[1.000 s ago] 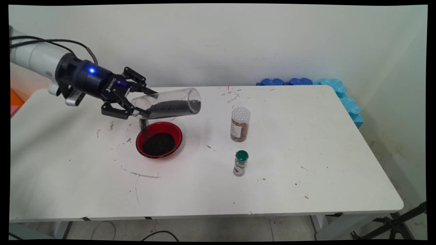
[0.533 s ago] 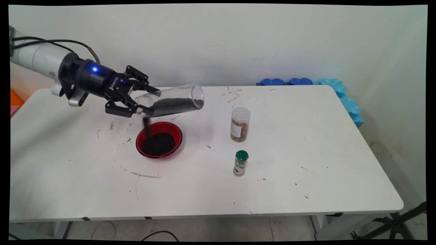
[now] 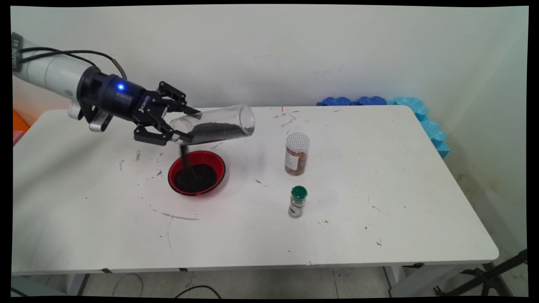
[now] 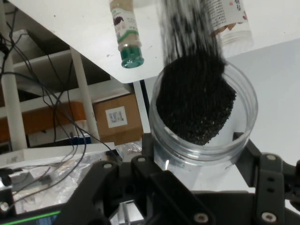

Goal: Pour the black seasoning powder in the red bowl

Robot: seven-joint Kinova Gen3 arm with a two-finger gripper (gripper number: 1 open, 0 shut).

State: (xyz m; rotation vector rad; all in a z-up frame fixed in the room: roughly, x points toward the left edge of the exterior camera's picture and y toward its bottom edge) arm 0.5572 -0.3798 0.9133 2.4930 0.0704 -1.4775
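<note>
My gripper [image 3: 184,124] is shut on a clear jar [image 3: 219,124] of black grains, gripping it near its mouth. The jar lies nearly level above the table, its base pointing right and slightly up, its mouth down at the left. A thin stream of black grains [image 3: 183,155] falls from the mouth into a red bowl [image 3: 215,162] below, which holds a dark pile. In the hand view the jar [image 4: 243,101] sits between the fingers [image 4: 146,143], with the grains [image 4: 194,103] heaped inside it.
A brown-filled jar with a white perforated lid [image 3: 297,153] stands right of the bowl. In front of it stands a small green-capped spice bottle [image 3: 298,202]. Blue foam pieces [image 3: 379,102] line the table's far right corner. Spilled specks lie left of the bowl.
The hand and jar have shifted a little to the right and the base has lifted slightly. Grains still stream out, the level in the jar has dropped and the bowl's pile has grown.
</note>
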